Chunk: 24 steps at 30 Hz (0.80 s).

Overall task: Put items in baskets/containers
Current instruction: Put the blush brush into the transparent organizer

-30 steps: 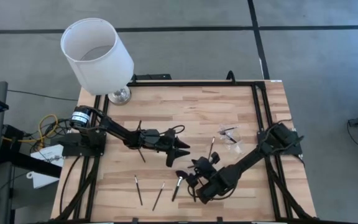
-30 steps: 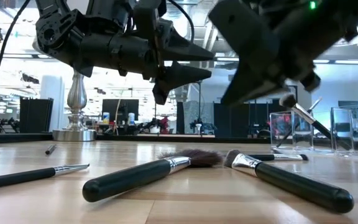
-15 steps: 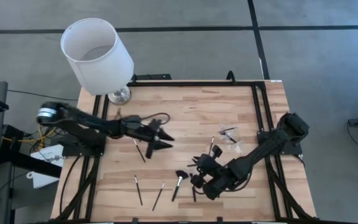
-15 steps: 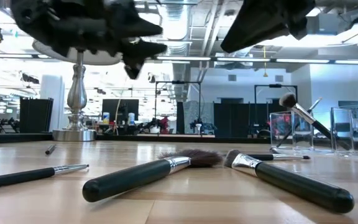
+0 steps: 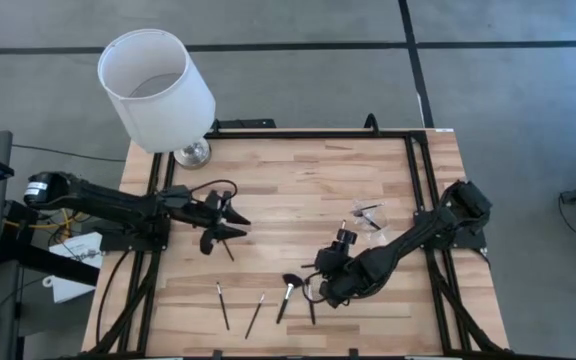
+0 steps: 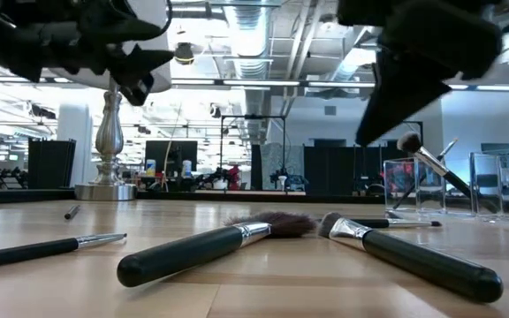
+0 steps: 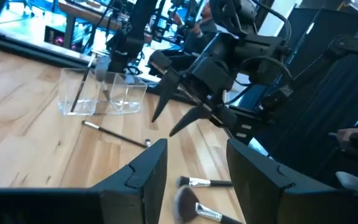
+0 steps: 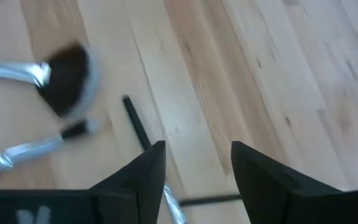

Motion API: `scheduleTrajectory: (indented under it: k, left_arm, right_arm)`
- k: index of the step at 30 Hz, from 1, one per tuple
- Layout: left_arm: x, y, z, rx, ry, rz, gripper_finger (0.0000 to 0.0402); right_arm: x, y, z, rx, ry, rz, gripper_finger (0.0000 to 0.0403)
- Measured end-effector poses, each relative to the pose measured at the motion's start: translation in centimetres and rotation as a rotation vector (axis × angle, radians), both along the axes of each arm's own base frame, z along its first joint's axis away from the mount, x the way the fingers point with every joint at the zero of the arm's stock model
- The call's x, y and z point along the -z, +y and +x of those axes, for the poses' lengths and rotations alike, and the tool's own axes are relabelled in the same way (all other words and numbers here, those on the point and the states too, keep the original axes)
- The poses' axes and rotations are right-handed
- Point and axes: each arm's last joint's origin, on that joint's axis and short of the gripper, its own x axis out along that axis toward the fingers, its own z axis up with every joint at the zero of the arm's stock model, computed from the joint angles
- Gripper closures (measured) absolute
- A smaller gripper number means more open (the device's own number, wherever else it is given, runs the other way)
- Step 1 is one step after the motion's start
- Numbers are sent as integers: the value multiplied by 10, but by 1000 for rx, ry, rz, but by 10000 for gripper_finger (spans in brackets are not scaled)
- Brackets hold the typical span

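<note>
Right gripper point(image 5: 313, 292), jaws parted, empty, low over table point(image 5: 298, 180) front, just beside fluffy-headed brush point(image 5: 287, 293). Left gripper point(image 5: 236, 224), jaws spread, empty, raised near left edge over one brush point(image 5: 227, 248). White lampshade point(image 5: 155, 88) at far left corner. Clear container point(image 5: 370, 221) right of centre, brushes inside, count unclear. Seven brushes loose on wood.

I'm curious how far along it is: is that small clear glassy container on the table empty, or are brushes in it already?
Not empty. The small clear glassy container holds a black-handled makeup brush, leaning inside.
</note>
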Motion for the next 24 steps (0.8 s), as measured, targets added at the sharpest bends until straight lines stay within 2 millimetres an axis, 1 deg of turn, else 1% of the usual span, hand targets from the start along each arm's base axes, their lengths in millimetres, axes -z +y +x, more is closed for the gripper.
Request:
scheduleTrajectory:
  k: [3,6,8,10,13,16,18,19,21,22,24]
  left_arm:
    - [4,1,-1,-25,17,2,239]
    - [7,2,0,-58,28,5,239]
    - [7,2,0,-73,28,6,239]
    - [6,2,0,-84,27,6,239]
    - [7,3,0,-100,27,8,239]
    - [6,4,0,-129,23,9,239]
    - [6,5,0,-152,20,10,239]
    - [6,5,0,-163,20,11,239]
    - [6,6,0,-181,19,12,239]
    - [6,6,0,-183,19,12,239]
    - [6,6,0,-185,18,15,239]
  right_arm:
    - [9,-1,-5,-30,34,26,227]
    - [21,-4,-11,-55,100,67,237]
    - [20,-7,-18,-100,173,53,246]
    - [9,-14,-26,-123,227,8,254]
    - [-24,-27,-38,-124,203,-37,263]
    - [-62,-41,-57,-124,105,-74,268]
    - [-86,-49,-72,-121,-15,-74,270]
    - [-94,-53,-80,-122,-89,-61,270]
    - [-98,-57,-93,-138,-244,-19,270]
    - [-93,-59,-98,-162,-313,9,270]
    - [-71,-62,-106,-214,-439,56,271]
